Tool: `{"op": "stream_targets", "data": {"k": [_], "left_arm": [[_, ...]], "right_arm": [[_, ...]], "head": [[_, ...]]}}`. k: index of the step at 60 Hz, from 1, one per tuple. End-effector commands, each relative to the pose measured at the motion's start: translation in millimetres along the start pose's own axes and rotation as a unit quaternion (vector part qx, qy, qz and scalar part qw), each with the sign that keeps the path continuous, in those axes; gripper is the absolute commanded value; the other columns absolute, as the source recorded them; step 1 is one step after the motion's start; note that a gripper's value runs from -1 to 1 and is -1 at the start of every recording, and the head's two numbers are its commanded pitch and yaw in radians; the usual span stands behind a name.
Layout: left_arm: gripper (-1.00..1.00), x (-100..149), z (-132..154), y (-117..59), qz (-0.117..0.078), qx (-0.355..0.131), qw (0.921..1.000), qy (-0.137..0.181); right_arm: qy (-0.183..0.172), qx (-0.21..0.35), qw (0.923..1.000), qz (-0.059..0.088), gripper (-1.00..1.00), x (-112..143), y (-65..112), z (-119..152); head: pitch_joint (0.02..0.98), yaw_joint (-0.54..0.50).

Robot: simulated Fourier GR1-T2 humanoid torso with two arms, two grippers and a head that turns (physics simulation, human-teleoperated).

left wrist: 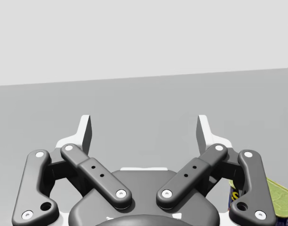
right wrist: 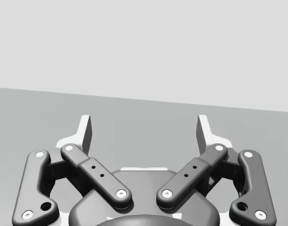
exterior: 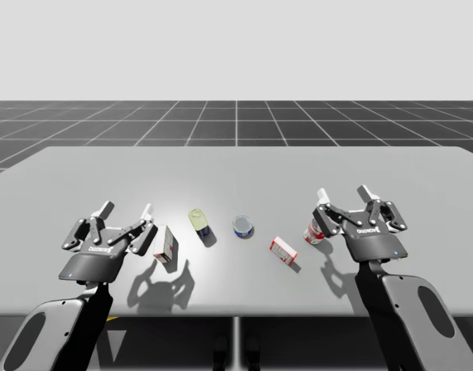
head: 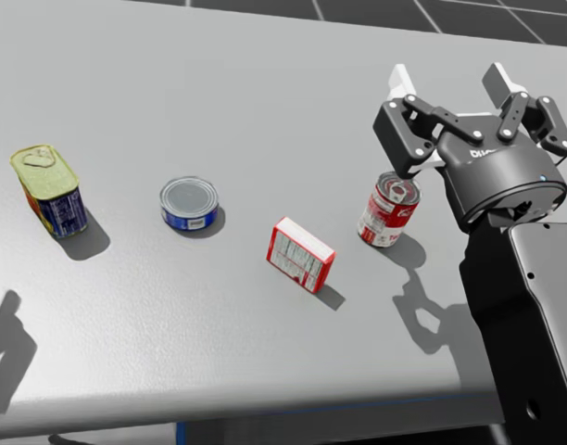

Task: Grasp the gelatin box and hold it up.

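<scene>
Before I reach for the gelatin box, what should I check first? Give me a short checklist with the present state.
1. The left gripper is open: ok.
2. The right gripper is open: ok.
3. Which box is the target: cannot tell. The left box stands beside the left gripper and the middle box lies nearer the right gripper. Both are red and white.
4. The middle box touches nothing else: ok.
5. Free way from the right gripper to the middle box: not ok. The red can stands close beside that gripper, on the box's side.
</scene>
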Motion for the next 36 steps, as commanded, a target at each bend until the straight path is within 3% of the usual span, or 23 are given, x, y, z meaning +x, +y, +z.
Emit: {"op": "stream_targets", "data": {"k": [1, 5, 8, 11, 15, 24, 36], "left_arm": [[-1.0, 0.8, 0.4, -1.1, 0.001, 0.0, 1.0, -0.002], [-1.0, 0.7, 0.2, -0.5, 0.003, 0.001, 1.0, -0.001], [-1.0, 0.8, 0.5, -0.3, 0.004, 0.003, 1.0, 0.0], [-1.0, 0.8, 0.6, -0.1, 0.004, 0.003, 1.0, 0.0], [-1.0, 0.8, 0.9, -0.7, 0.004, 0.002, 1.0, 0.0], [-1.0, 0.7, 1.0, -1.3, 0.004, 0.001, 1.0, 0.0], [-1.0, 0.8, 1.6, -1.7, 0.004, 0.001, 1.0, 0.0]], "right_arm": [[0.002, 0.007, 0.9999, -0.011, -1.0, 2.8, 1.3, 0.8], [0.012, 0.026, 0.9984, -0.05, -1.0, 11.2, 6.3, 5.9], [0.022, 0.021, 0.9988, -0.037, -1.0, 19.5, 11.3, 10.9], [0.029, 0.048, 0.9974, -0.046, -1.0, 27.5, 16.2, 18.6], [0.035, 0.078, 0.9955, -0.043, -1.0, 38.5, 22.5, 32.9], [0.034, 0.106, 0.9937, -0.009, -1.0, 43.4, 31.9, 63.6], [0.056, 0.156, 0.986, -0.013, -1.0, 34.7, 33.2, 100.3]], "head": [[0.875, -0.22], [0.869, -0.22], [0.868, -0.22], [0.867, -0.22], [0.87, -0.22], [0.869, -0.22], [0.867, -0.23]]}}
